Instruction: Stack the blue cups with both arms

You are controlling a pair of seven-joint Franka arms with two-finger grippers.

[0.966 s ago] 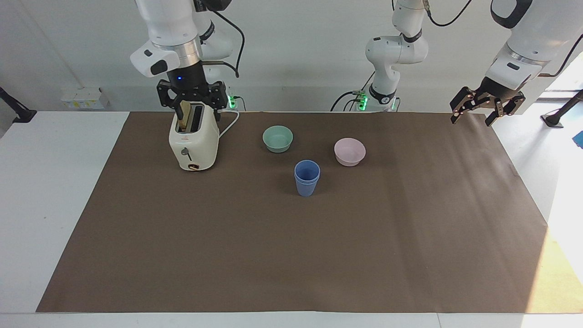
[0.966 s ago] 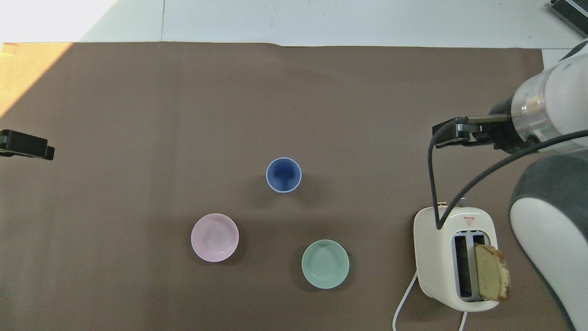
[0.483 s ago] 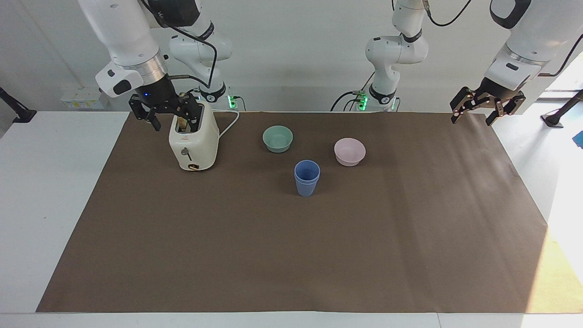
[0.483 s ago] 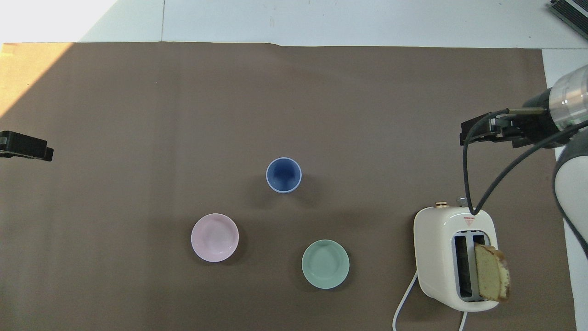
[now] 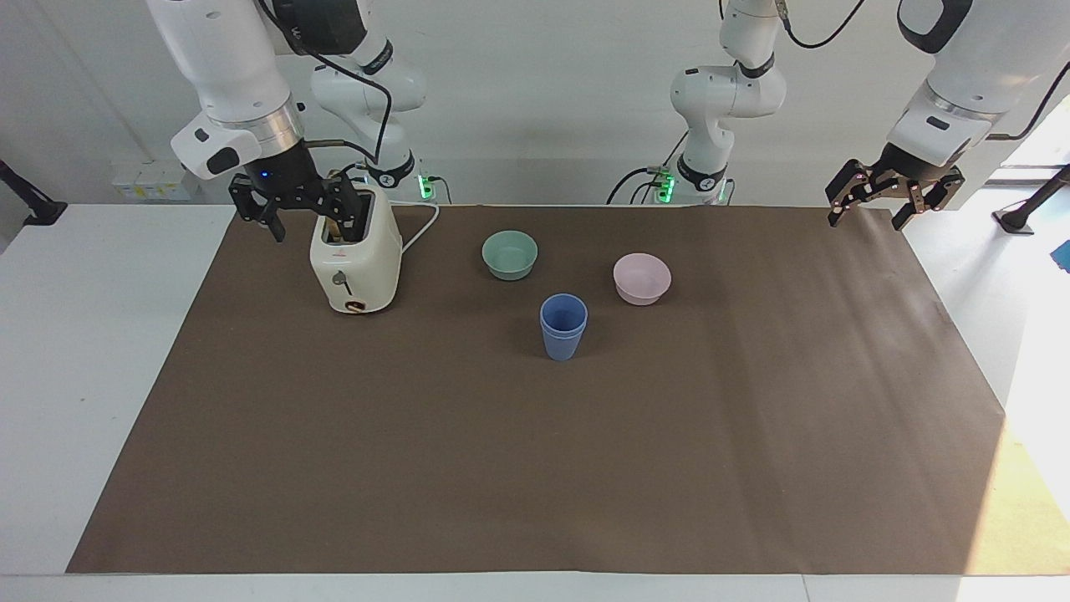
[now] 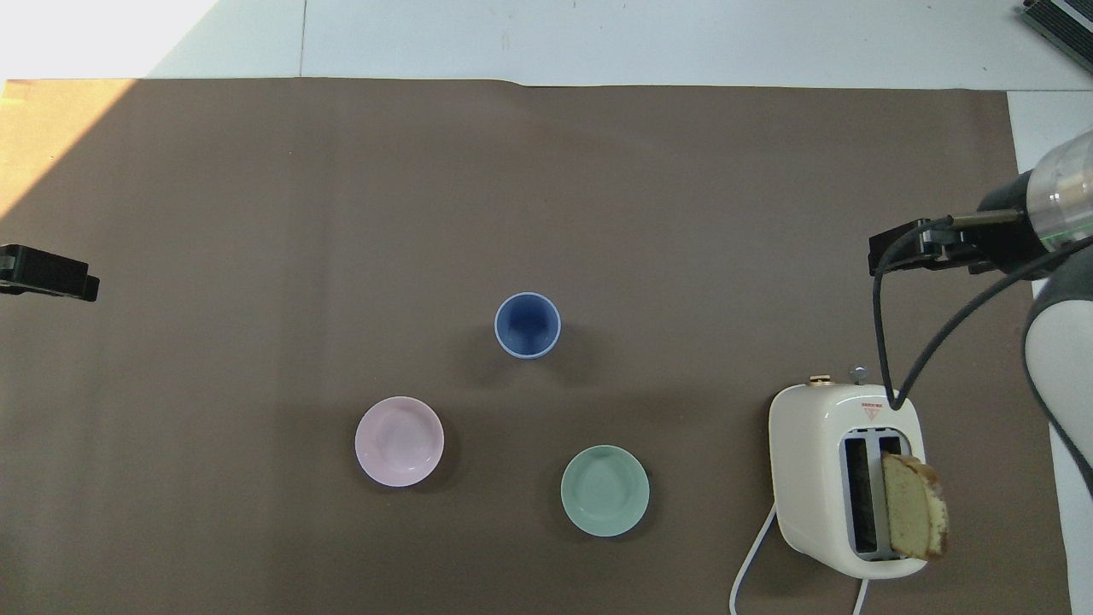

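Note:
The two blue cups (image 5: 563,326) stand nested one inside the other, upright, on the middle of the brown mat; they also show in the overhead view (image 6: 528,325). My right gripper (image 5: 301,216) is open and empty, up in the air over the mat's edge at the right arm's end, beside the toaster's top; it also shows in the overhead view (image 6: 909,249). My left gripper (image 5: 869,217) is open and empty, raised over the mat's edge at the left arm's end; its tip shows in the overhead view (image 6: 49,275).
A cream toaster (image 5: 355,263) with a bread slice (image 6: 914,517) in one slot stands toward the right arm's end, its cord trailing toward the robots. A teal-green bowl (image 5: 510,254) and a pink bowl (image 5: 642,278) sit nearer to the robots than the cups.
My right gripper has swung from above the toaster out toward the right arm's end of the table. The left gripper and the cups have stayed in place.

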